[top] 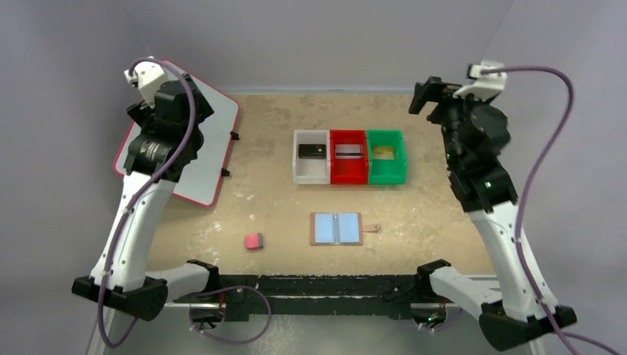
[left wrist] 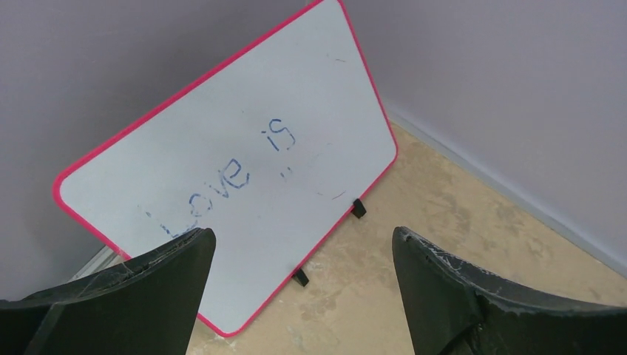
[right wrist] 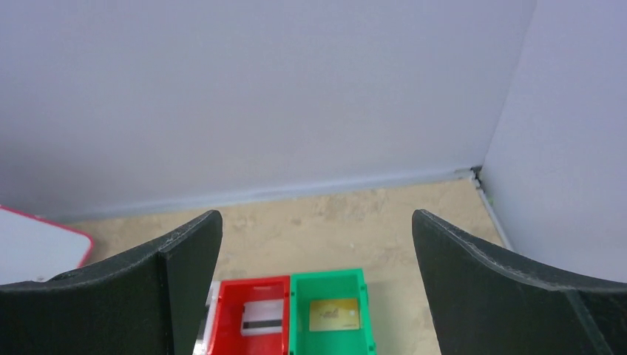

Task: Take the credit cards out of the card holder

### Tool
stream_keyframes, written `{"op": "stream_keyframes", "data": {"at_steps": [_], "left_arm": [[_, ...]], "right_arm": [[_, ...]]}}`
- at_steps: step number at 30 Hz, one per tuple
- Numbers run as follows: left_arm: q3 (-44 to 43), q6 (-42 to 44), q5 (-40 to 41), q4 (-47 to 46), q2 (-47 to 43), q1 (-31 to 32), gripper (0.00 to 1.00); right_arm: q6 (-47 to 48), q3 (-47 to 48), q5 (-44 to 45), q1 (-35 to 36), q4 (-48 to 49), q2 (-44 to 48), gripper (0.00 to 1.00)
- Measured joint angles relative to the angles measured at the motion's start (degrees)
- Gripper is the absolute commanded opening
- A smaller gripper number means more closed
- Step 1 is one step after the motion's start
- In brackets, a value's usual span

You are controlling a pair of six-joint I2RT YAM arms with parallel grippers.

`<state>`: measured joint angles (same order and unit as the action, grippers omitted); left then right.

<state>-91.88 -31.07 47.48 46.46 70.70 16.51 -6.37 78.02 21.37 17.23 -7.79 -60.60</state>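
Observation:
The card holder [top: 337, 228] lies open and flat at the table's near middle, its pale blue sleeves up and its snap tab pointing right. Behind it, a black credit card [top: 313, 151] rests in the white bin [top: 300, 168]. A silver-grey striped card [top: 348, 151] [right wrist: 262, 316] lies in the red bin [top: 349, 174] [right wrist: 228, 318], and a gold card [top: 383, 153] [right wrist: 334, 314] in the green bin [top: 389, 172] [right wrist: 325, 285]. My left gripper [left wrist: 303, 233] is raised at the far left, open and empty, facing the whiteboard. High at the far right, my right gripper [right wrist: 316, 214] [top: 423, 96] also stands open and empty.
A pink-framed whiteboard [top: 203, 148] [left wrist: 244, 163] with blue writing leans on small black feet at the back left. A pink-and-grey eraser [top: 253, 241] lies left of the holder. Grey walls close in the table at the back and on both sides.

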Motion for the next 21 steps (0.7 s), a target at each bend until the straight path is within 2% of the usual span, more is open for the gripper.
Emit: {"op": "stream_keyframes", "data": {"at_steps": [8,12,21], "left_arm": [[3.74,0.24,-2.80,-0.04,-13.40,0.11,0.91],[5.31,0.07,-2.75,0.00,-15.17,0.11,0.91],[11.89,-1.55,-1.66,2.43,-12.41,0.11,0.92]], "right_arm": [[0.31,-8.61,2.08,0.00,2.12,13.86,1.00],[-0.57,-11.10,2.12,0.00,0.85,13.60,1.00],[-2.23,-11.93,2.10,0.00,-3.85,8.52,1.00]]}}
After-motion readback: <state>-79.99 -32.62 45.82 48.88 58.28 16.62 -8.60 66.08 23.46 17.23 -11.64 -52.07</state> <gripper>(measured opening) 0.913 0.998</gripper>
